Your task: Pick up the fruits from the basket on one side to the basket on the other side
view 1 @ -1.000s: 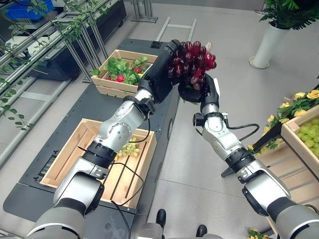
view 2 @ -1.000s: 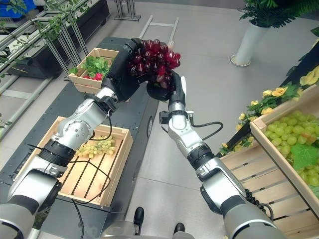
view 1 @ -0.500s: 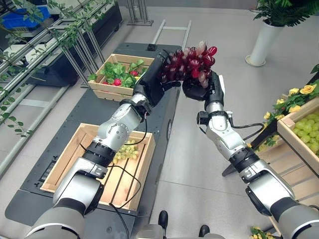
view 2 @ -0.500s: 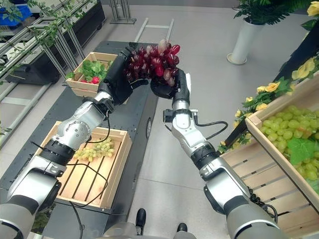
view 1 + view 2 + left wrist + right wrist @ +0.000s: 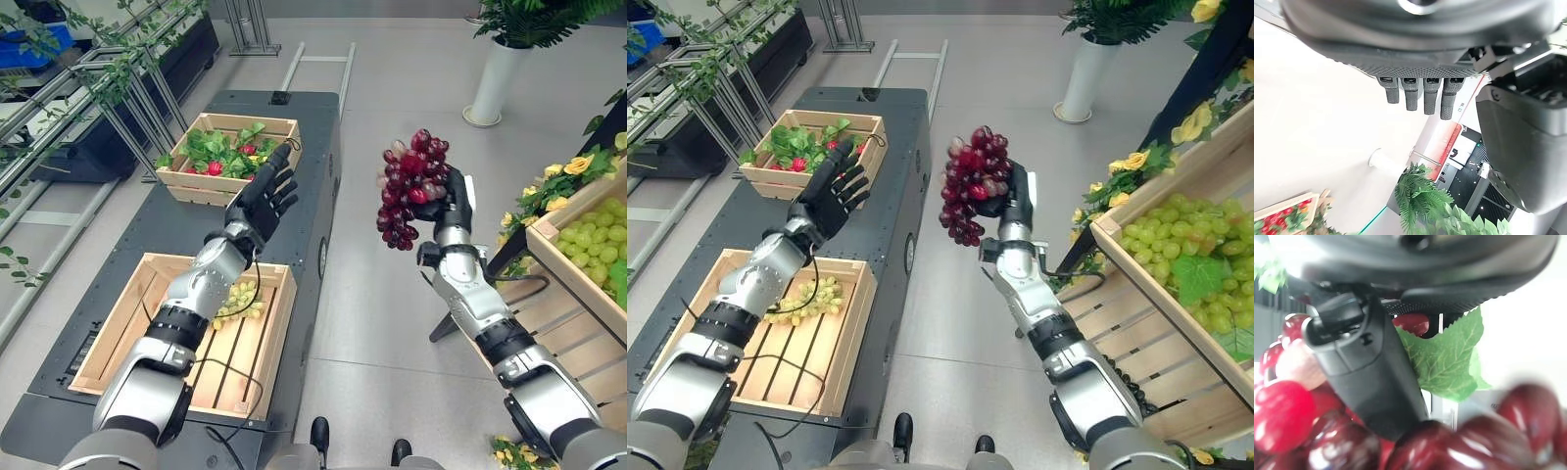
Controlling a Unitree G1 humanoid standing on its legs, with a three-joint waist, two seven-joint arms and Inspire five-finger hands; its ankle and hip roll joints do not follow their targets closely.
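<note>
My right robot hand grips the red grape bunch aloft over the floor; my left robot hand hangs wide open, empty

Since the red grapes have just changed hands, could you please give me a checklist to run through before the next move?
1. Right hand curled round the red grapes: ok.
2. Left hand open and apart from the bunch: ok.
3. Bunch hanging in one piece: ok.
4. Grip firm enough for travel: cannot tell.
5. Right crate has room for the bunch: cannot tell, green grapes fill much of it.
</note>
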